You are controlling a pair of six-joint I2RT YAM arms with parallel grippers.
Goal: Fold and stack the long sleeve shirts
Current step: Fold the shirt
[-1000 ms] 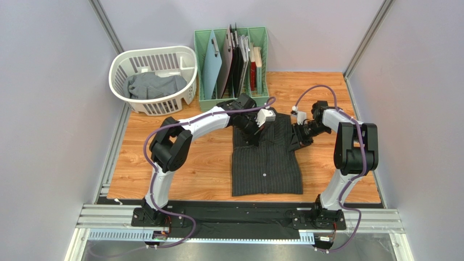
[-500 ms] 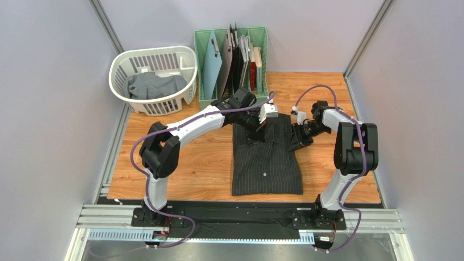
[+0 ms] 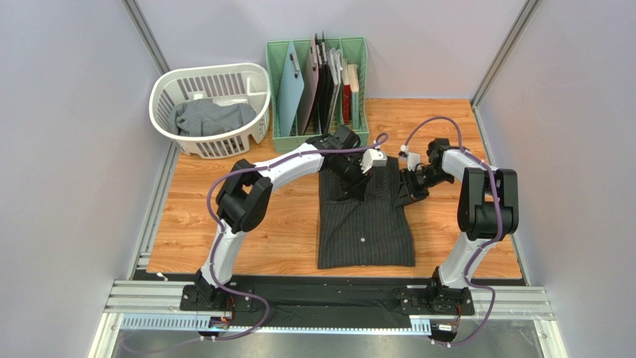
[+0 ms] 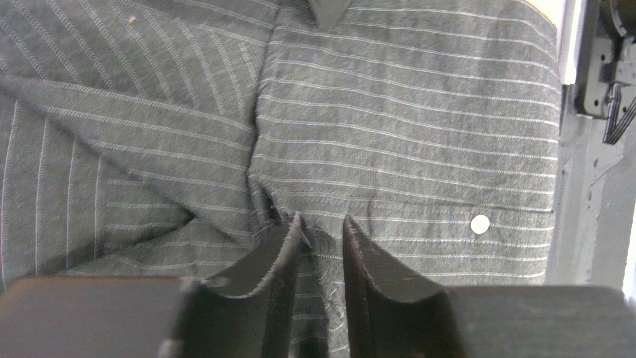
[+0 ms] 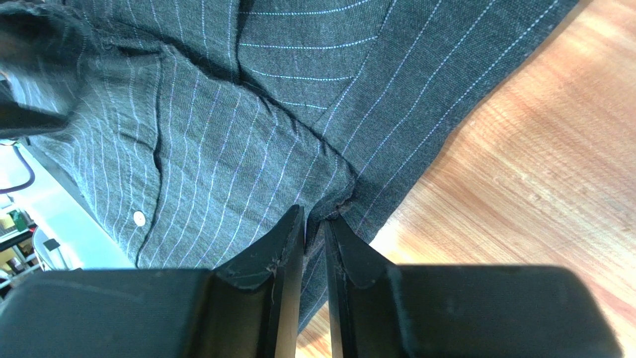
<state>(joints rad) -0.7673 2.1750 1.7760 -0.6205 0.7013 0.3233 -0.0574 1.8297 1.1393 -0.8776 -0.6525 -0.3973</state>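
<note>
The black pinstriped shirt (image 3: 366, 224) lies flat and partly folded in the middle of the wooden table, a white button (image 4: 480, 223) on its front. My left gripper (image 3: 356, 185) is over its upper part, and in the left wrist view its jaws (image 4: 321, 224) are slightly open over a bunched fold of the cloth. My right gripper (image 3: 407, 195) is at the shirt's upper right edge, slightly open at that edge (image 5: 315, 216) just above the table. The plain grey shirt (image 3: 211, 117) lies crumpled in the white basket.
A white laundry basket (image 3: 163, 88) stands at the back left. A green rack (image 3: 278, 89) with flat boards and folders stands behind the shirt. Bare wooden table (image 3: 246, 239) lies on both sides of the shirt, with grey walls all round.
My left gripper has shifted a little to the right over the shirt's upper part, and its elbow has swung. The right arm has not moved.
</note>
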